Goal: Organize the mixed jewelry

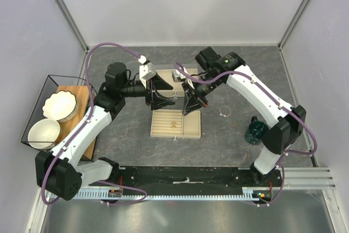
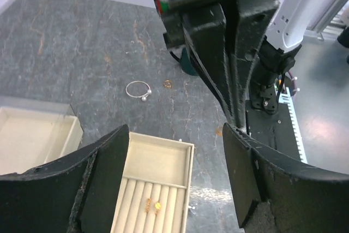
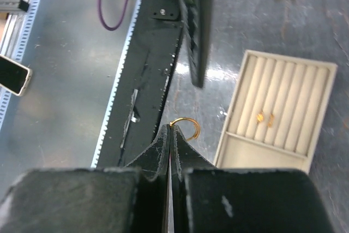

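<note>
My right gripper [image 3: 171, 129] is shut on a thin gold ring [image 3: 186, 126], which sticks out past its fingertips. It hovers over the back edge of the beige slotted tray box [image 1: 174, 129]. My left gripper [image 2: 174, 135] is open and empty above the same tray [image 2: 158, 162]. Two small gold pieces [image 2: 152, 205] lie in the tray's slots and also show in the right wrist view [image 3: 264, 117]. A thin silver hoop [image 1: 224, 111] lies on the table right of the tray. The left wrist view shows it [image 2: 138, 89] with a small gold ring [image 2: 167, 84] beside it.
A second shallow beige box [image 2: 32, 135] sits just behind the tray. A dark green glass vessel [image 1: 255, 132] stands at the right by the right arm. Two white bowls [image 1: 52, 118] sit on a wooden board inside a wire frame at the left edge.
</note>
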